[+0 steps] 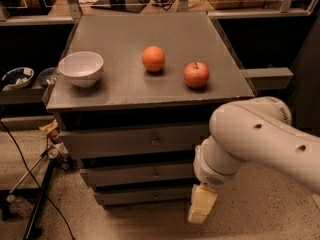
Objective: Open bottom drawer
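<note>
The grey cabinet [150,34] has three closed drawers. The bottom drawer [135,196] is the slimmest front, lowest down, with a small round knob [156,196] at its middle. Above it are the mid-sized drawer [130,174] and the tallest top drawer [125,142]. My gripper [198,217] hangs from the big white arm [260,139], pointing down in front of the bottom drawer's right end, to the right of the knob and a little lower. The arm hides the right ends of all the drawer fronts.
A white bowl [81,68], an orange [153,58] and a red apple [196,74] sit on the cabinet top. A metal stand [40,194] and black cables [20,154] are on the floor at the left. A side shelf [20,91] holds dishes.
</note>
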`<state>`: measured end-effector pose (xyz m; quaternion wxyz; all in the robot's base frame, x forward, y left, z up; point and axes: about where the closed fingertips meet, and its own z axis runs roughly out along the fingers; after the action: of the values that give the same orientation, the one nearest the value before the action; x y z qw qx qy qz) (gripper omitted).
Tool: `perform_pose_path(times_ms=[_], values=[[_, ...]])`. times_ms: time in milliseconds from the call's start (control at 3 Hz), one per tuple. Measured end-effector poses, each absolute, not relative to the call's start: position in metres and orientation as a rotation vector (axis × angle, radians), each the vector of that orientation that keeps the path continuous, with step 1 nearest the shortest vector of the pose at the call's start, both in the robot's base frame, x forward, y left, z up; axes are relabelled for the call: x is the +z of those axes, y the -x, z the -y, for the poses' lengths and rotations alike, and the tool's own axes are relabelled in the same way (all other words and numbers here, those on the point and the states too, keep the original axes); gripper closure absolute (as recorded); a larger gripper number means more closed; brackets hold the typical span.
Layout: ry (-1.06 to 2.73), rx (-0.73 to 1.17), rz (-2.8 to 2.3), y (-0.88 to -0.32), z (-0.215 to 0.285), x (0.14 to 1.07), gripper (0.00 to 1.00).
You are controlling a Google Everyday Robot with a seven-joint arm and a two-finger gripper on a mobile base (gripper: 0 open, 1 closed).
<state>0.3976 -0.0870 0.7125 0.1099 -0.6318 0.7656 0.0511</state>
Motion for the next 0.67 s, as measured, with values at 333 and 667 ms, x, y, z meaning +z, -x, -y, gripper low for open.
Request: perform_pose_path(times_ms=[333, 667], values=[[1.845, 0.268, -2.29, -0.4054, 0.0748, 0.6396, 0.0], [1.845, 0.268, -2.29, -0.4053, 0.0748, 0.6396, 0.0]])
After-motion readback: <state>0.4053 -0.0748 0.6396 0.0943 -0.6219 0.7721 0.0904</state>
